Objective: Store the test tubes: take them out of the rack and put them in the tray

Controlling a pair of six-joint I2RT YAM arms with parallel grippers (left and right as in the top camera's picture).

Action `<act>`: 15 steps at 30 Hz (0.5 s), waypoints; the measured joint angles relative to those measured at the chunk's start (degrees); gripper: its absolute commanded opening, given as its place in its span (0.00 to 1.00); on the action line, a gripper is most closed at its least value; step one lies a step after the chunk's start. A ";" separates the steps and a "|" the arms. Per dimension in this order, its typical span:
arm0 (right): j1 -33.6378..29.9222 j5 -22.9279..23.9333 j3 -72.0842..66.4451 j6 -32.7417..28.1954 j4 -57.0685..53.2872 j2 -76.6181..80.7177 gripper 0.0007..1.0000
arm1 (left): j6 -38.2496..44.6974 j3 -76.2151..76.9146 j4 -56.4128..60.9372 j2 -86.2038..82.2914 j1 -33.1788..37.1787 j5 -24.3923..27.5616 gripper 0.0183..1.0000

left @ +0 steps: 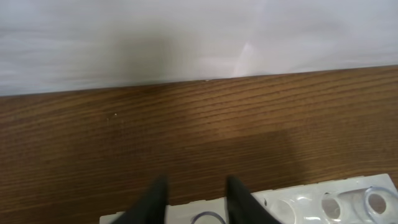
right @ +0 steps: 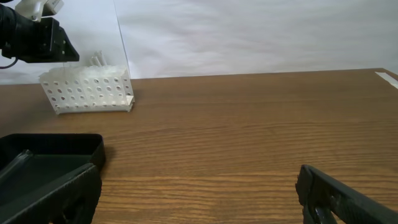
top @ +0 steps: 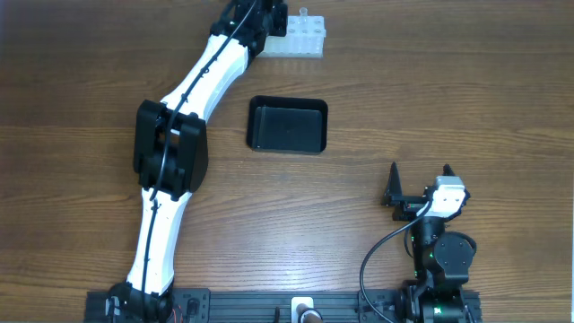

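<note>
Top view: the left arm (top: 211, 67) reaches to the white perforated plastic rack (top: 300, 40) at the far edge. The black rectangular plastic tray (top: 287, 124) lies nearer, mid-table.

Left wrist view: the left gripper (left: 197, 182) is narrowly parted over a clear test tube (left: 206, 218) in the rack.

Right wrist view: the right gripper (right: 199, 199) gapes wide, near right.

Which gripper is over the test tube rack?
The left gripper, open above the white rack at the table's far side; the right gripper sits open, well short of it.

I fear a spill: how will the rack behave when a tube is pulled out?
The rack looks like thin perforated plastic, probably light, so it may lift or slide with a tube. It stands free on the smooth table. It is low and wide, so tipping seems unlikely.
</note>
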 measured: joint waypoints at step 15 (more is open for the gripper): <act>0.00 0.00 0.00 0.02 0.00 0.00 0.99 | 0.11 0.00 -0.20 0.00 0.00 -0.28 0.10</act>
